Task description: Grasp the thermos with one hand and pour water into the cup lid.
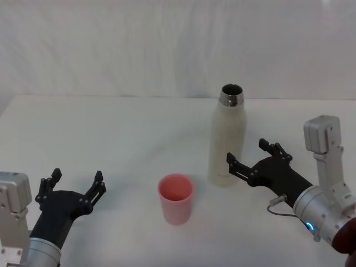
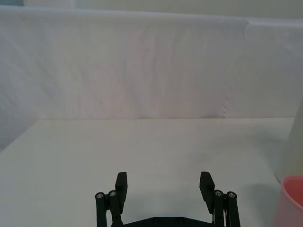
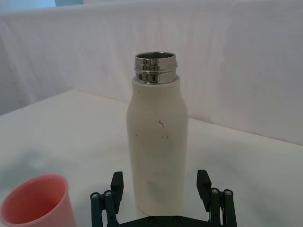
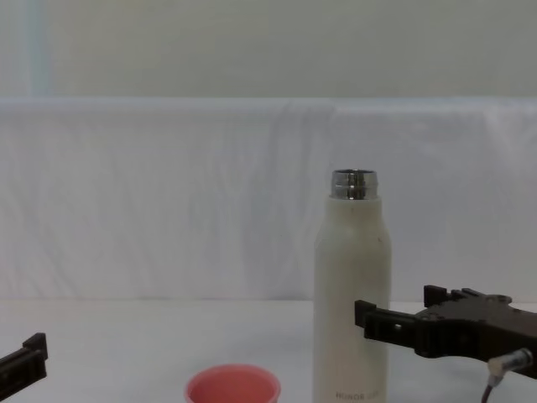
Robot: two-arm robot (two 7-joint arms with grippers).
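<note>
The tall cream-white matte thermos (image 1: pixel 228 139) with its shiny steel threaded neck stands upright and uncapped right of centre in the head view, on the white bench (image 1: pixel 111 133). The small round pink cup lid (image 1: pixel 176 198) sits open-side up below and to the left of it, near but apart.

The right claw (image 1: pixel 250 157) reaches in from the lower right with its fingers spread, just beside the lower part of the bottle. In the right wrist view the body of the bottle stands between the 2 spread fingers (image 3: pixel 117 182), which do not yet seem to press on it. The step in hand looks like closing on the thermos.

To do it well, the claw should probably advance until the bottle sits deep between the fingers, then close squarely on the round body. The hold looks low; a grip nearer the middle would likely steady the tilt toward the cup. The matte wall may slip, so a firm squeeze seems wise before lifting.

The left claw (image 1: pixel 75 192) rests at the lower left of the head view, fingers spread and holding nothing, well apart from both things.
</note>
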